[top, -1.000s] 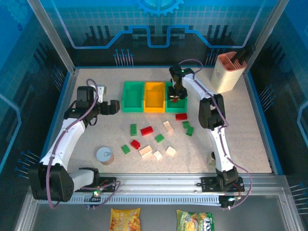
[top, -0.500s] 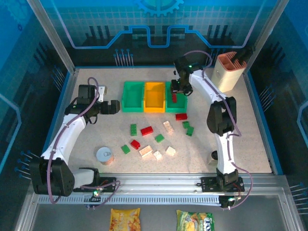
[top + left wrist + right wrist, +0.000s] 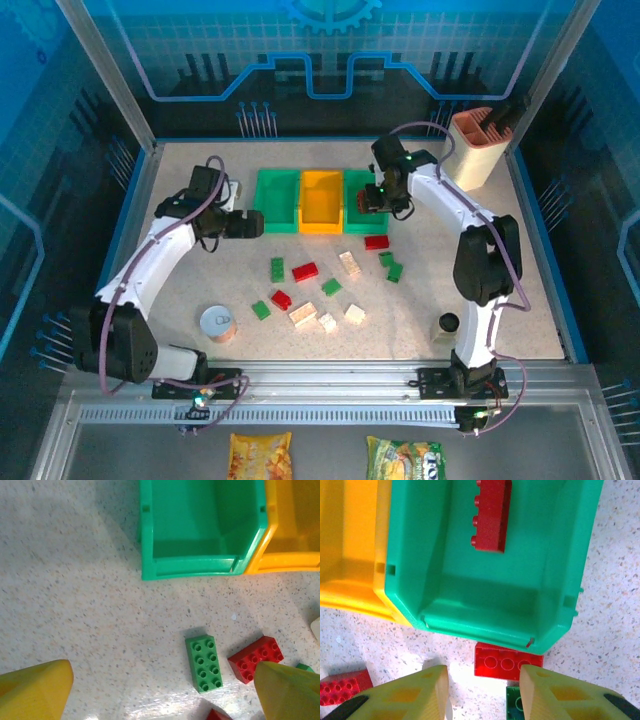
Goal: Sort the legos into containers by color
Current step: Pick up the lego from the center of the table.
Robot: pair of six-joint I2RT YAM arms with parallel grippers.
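Observation:
Three joined containers stand at the back: a green bin [image 3: 276,200], a yellow bin [image 3: 321,200] and a second green bin [image 3: 352,226]. One red lego [image 3: 491,515] lies in the right green bin [image 3: 560,625]. My right gripper [image 3: 482,692] hovers open and empty over that bin's near edge [image 3: 378,205]; a red lego [image 3: 507,661] lies on the table just beyond its fingertips. My left gripper [image 3: 165,695] is wide open and empty near the left green bin [image 3: 200,525]. A green lego [image 3: 204,663] and a red lego [image 3: 255,659] lie ahead of it.
Several red, green and cream legos are scattered mid-table, among them a red one [image 3: 305,271], a green one [image 3: 261,310] and a cream one [image 3: 355,314]. A tin can [image 3: 217,322] stands front left, a black cup [image 3: 446,323] front right, a beige-and-salmon holder [image 3: 472,148] back right.
My right gripper has drawn back to the right green bin's near edge, and a red lego now lies in that bin. My left gripper has swung right, toward the bins and legos.

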